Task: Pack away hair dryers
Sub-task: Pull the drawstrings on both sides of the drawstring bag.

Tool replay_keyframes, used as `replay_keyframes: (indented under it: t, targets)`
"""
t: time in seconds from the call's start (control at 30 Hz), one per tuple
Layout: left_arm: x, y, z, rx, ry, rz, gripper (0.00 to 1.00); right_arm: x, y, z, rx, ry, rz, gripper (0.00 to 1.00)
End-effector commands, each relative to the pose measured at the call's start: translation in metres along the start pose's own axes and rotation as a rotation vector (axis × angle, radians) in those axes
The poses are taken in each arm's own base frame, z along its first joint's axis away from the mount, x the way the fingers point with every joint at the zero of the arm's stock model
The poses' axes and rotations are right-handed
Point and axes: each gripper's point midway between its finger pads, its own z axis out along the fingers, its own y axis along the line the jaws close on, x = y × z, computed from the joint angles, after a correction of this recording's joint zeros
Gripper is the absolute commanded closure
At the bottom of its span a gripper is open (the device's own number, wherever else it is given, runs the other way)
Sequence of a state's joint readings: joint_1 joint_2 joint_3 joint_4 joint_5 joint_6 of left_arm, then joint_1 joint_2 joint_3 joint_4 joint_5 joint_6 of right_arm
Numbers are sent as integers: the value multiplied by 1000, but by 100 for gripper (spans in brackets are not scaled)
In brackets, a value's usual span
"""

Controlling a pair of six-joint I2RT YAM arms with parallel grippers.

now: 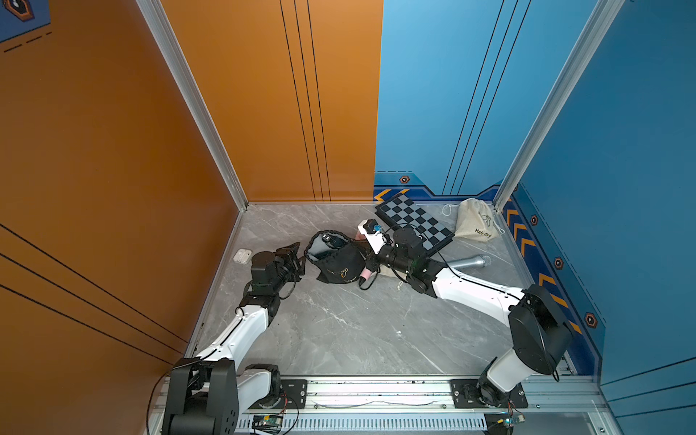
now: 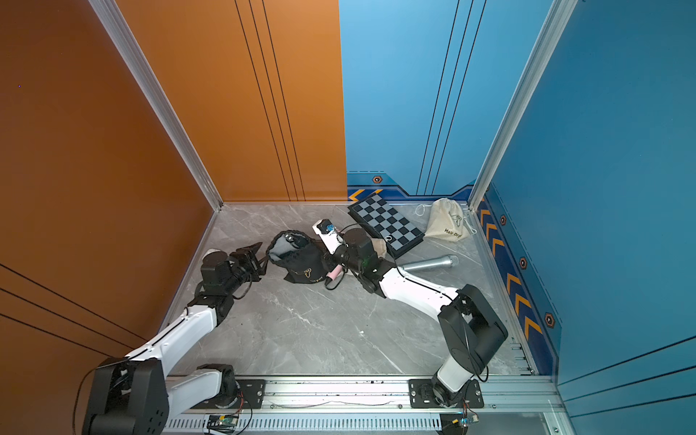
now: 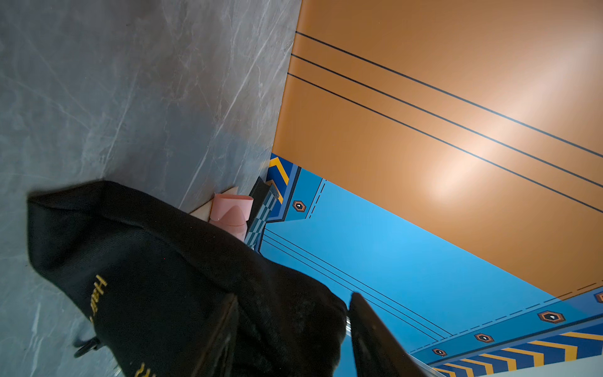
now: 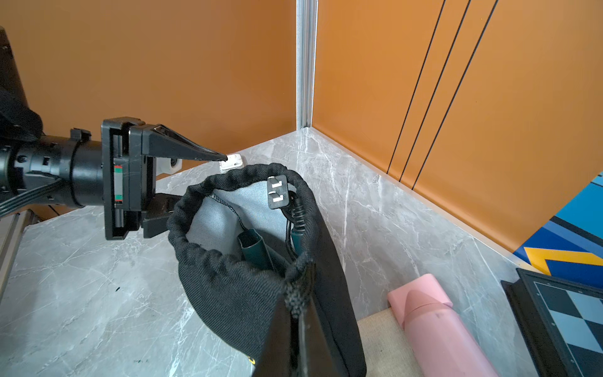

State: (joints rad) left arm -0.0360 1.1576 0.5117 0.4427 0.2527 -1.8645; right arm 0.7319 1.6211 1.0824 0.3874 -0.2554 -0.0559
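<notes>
Starting at 9 o'clock on the desk point(image 1: 339, 331), a white earbud case point(image 1: 242, 255) lies beside the left jaws, which stand half apart. Only the left wrist view shows black cloth between their fingers point(image 3: 372, 329). Next, the black bag point(image 1: 335, 260) stands mouth up. Only the right wrist view shows the teal dryer point(image 4: 256, 249) inside, under its plug point(image 4: 277, 192), and the right jaws pinched tight on the rim seam. At the bag's 3 o'clock the pink dryer point(image 4: 437, 329) lies on beige cloth point(image 4: 381, 339). In both top views the right arm point(image 1: 470, 293) mostly hides it.
</notes>
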Motion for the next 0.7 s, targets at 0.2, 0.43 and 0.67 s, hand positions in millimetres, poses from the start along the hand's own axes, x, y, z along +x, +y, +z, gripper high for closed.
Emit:
replay_keyframes:
  t: [0.2,0.43,0.67]
  targets:
    - [1,-14,1,56,-7,-2,46,-16,-5,-9,25,-45,-10,100]
    - [0,3,-10,35,-1,-21,47,-14,-8,-8,30,-43,-4,100]
    - [4,5,-25,34,3,-25,47,-17,-10,-8,30,-50,-5,100]
